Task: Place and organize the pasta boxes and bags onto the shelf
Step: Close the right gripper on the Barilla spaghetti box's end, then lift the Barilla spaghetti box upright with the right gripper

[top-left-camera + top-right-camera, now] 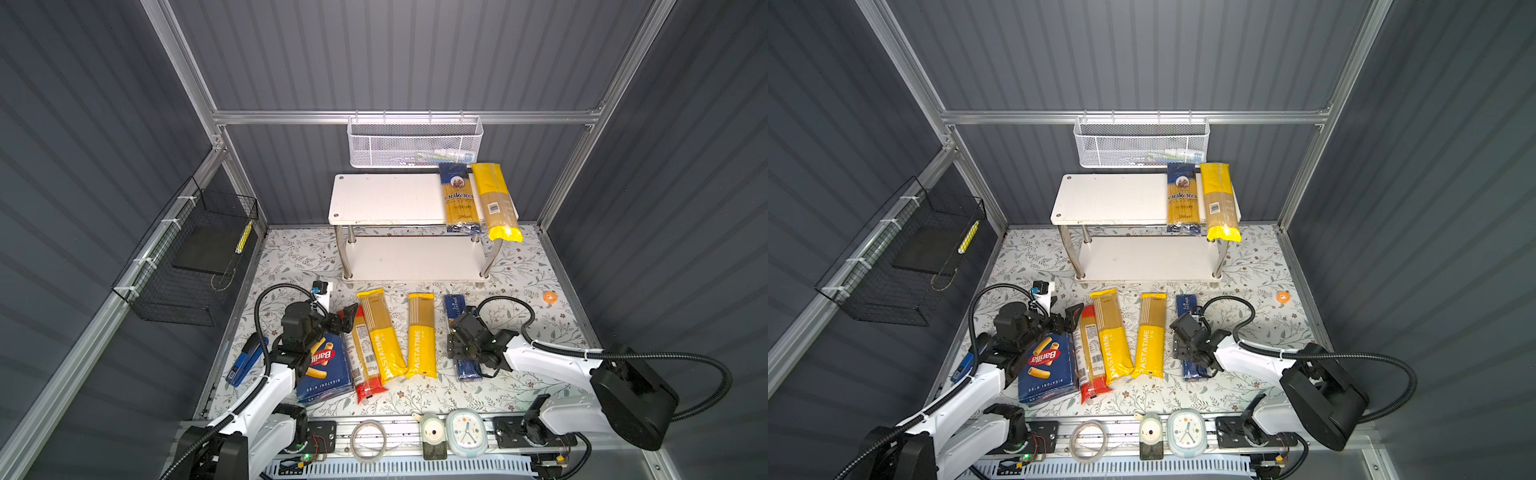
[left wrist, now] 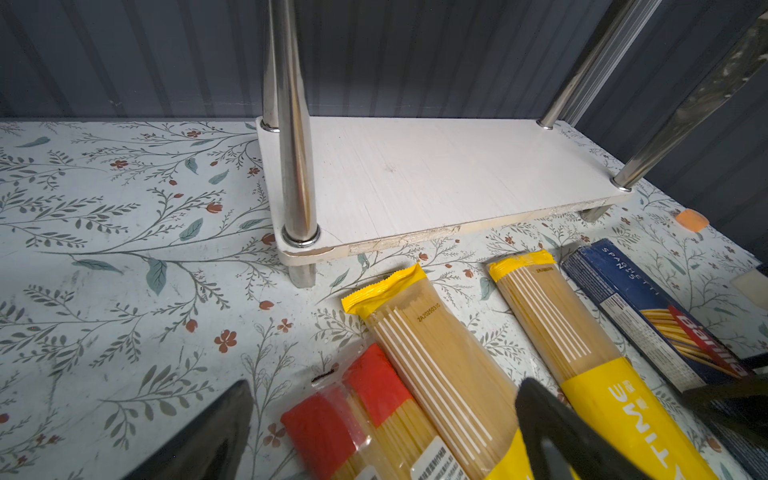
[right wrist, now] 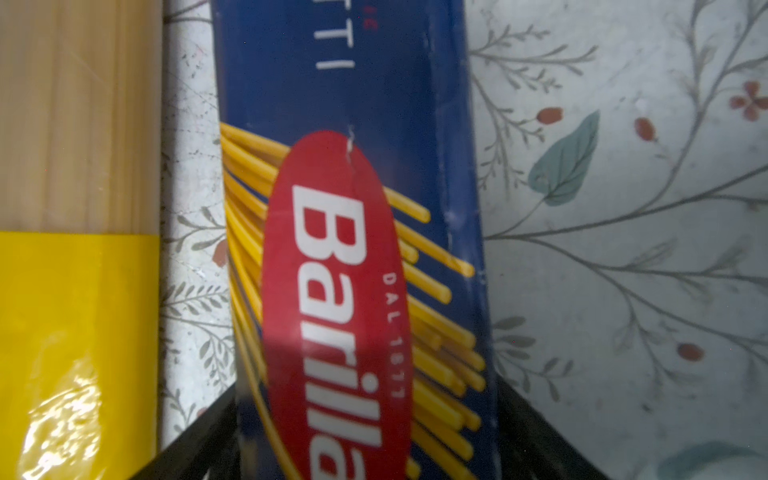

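Note:
The white two-tier shelf stands at the back. A dark-blue ankara bag and a yellow-ended barcode bag lie across the right end of its top board. Its lower board is bare. On the mat lie the rigatoni box, a red-ended bag and two PASTATIME bags. The narrow spaghetti box lies flat to their right. My right gripper is down over it, a finger against each long side. My left gripper hangs open over the red-ended bag's far end, holding nothing.
A white mesh basket hangs on the back rail just above the shelf. A black wire basket hangs on the left wall. A blue stapler lies at the left edge, an orange tape roll at the right. A clock sits on the front rail.

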You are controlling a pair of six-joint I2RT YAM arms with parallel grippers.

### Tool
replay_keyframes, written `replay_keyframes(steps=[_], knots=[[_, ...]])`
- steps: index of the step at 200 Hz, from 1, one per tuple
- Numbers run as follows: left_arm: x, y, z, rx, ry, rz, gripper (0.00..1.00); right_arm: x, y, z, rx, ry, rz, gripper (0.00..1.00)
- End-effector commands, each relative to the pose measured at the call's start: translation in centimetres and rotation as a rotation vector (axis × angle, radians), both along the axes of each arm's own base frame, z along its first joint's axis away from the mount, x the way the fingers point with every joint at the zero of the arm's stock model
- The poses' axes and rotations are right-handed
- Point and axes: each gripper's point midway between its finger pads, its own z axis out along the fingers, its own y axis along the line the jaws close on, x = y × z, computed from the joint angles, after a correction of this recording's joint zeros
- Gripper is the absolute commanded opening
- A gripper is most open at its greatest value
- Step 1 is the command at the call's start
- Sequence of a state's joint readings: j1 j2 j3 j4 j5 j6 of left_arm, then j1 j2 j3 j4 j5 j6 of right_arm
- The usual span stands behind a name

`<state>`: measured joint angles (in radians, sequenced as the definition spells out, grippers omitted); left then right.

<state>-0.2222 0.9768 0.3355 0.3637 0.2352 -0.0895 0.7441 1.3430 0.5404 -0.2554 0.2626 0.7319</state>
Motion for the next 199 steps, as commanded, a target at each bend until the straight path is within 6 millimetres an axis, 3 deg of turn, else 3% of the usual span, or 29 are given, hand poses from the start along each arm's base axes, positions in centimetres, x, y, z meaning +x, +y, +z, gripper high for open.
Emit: replay_keyframes(steps=[1, 69, 129, 199], knots=[[-0.2, -0.1, 0.3, -0.008, -0.015, 0.002, 1.0, -2.3, -1.5, -2.3, -0.059, 0.102, 0.0, 0.8], [-0.1, 0.0, 0.2, -0.005, -0.009, 0.007, 0.99, -1.4, -0.8, 0.0, -0.021, -0.02, 0.037, 0.62], [-0.1, 0.1, 0.2, -0.003, -0.007, 0.009, 1.0, -0.8, 0.1, 3.6, 0.107, -0.191, 0.076, 0.45], [-0.1, 0.1, 0.1, 0.0, 0.002, 0.014, 1.0, -0.2, 1.9, 8.2, 0.22, -0.31, 0.152, 0.39]])
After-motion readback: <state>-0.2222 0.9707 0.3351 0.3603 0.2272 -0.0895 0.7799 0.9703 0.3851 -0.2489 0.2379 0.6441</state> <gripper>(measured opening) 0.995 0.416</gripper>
